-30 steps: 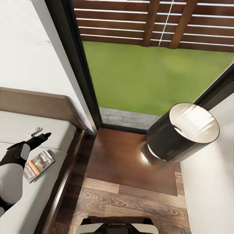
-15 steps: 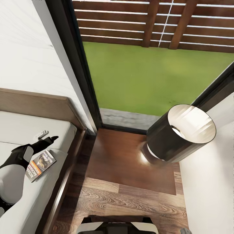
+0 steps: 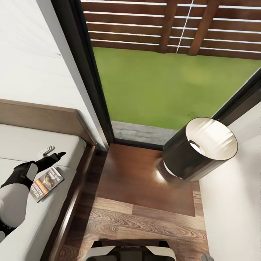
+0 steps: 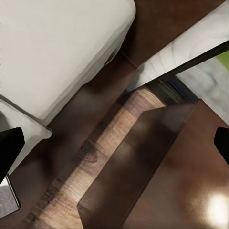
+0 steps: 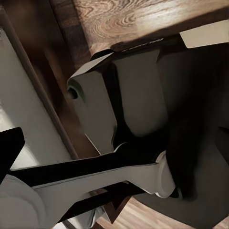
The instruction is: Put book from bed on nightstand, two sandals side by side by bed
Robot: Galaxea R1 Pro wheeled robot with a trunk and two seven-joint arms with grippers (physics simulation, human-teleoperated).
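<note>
The left gripper hovers over the pale mattress of the bed, near the corner by the headboard; in the left wrist view its two dark fingertips stand wide apart with nothing between them, looking down past the bed's edge to the nightstand. The book lies flat near the mattress's side edge, just under the left arm. Whether the right gripper is parted or closed cannot be told.
</note>
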